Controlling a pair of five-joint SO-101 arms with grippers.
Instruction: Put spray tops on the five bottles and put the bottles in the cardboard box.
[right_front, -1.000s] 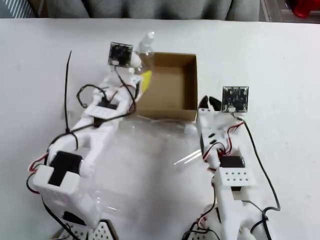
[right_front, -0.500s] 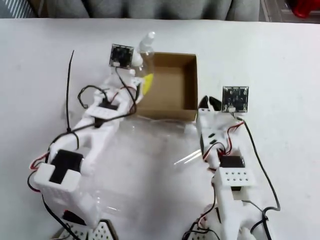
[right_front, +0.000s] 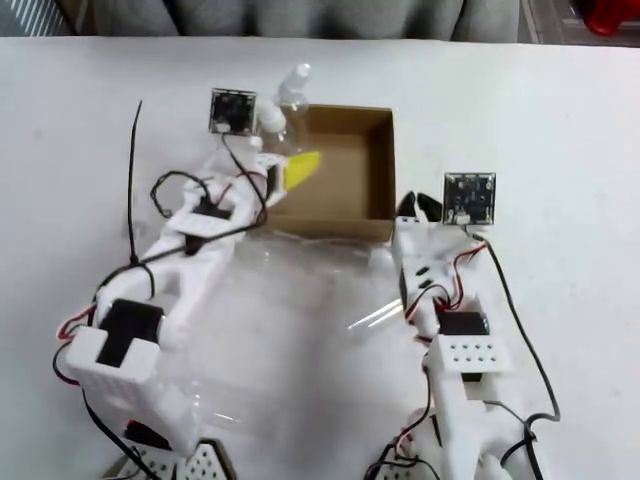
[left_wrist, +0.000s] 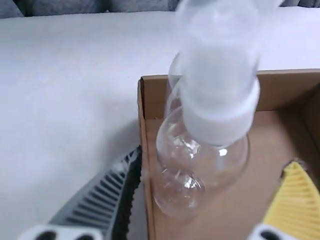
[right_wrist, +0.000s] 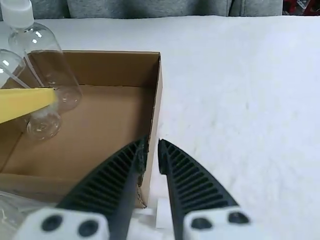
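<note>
Left tool (left_wrist: 215, 162), spread wide, brackets a spray-topped bottle (left_wrist: 210, 125) leaning in the cardboard box's (right_front: 350, 180) far-left corner; right tool (right_wrist: 151, 145) is slightly open by the box's near-right wall.

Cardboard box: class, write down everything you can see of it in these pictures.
The cardboard box is plain brown and roughly square, open at the top with no flaps showing. It sits flat on the white table, just beyond the two arms. The right gripper has its black fingers slightly open by the box's right wall at the near corner. Two clear bottles lean in its far left corner. The left gripper straddles the left wall, yellow finger inside, grey finger outside.
</note>
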